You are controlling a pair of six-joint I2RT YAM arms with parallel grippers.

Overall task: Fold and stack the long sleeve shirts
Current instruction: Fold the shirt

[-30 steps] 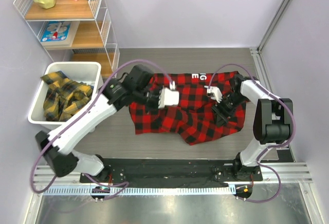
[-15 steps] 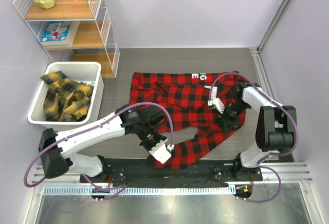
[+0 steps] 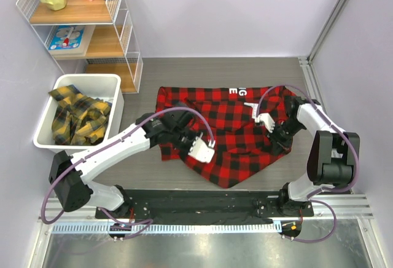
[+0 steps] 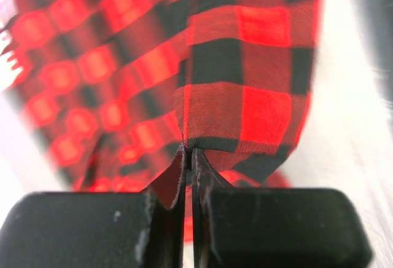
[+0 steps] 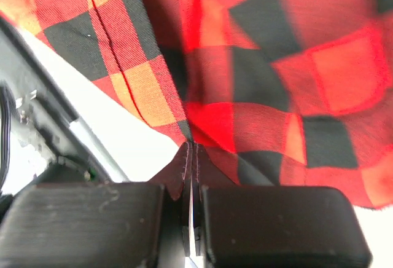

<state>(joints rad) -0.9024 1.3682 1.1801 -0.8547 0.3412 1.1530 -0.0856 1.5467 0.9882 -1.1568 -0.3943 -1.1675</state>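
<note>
A red-and-black checked long sleeve shirt (image 3: 227, 123) lies rumpled across the middle of the table, white lettering (image 3: 239, 90) showing at its far edge. My left gripper (image 3: 209, 155) sits over the shirt's near left part, shut on a fold of the red-and-black cloth (image 4: 245, 108), which hangs from the closed fingertips. My right gripper (image 3: 277, 139) is at the shirt's right side, shut on an edge of the same cloth (image 5: 245, 120). Yellow-and-black shirts (image 3: 77, 117) lie heaped in a bin at the left.
The white bin (image 3: 113, 83) stands at the table's left edge. Behind it a wire shelf (image 3: 92, 31) holds a yellow jug, small boxes and a cup. A black rail (image 3: 196, 200) runs along the near edge. A metal frame post (image 3: 307, 71) borders the right.
The right gripper has closed on the shirt's right side. The left gripper, still holding cloth, swept to the near edge and has now come back toward the middle, folding fabric over.
</note>
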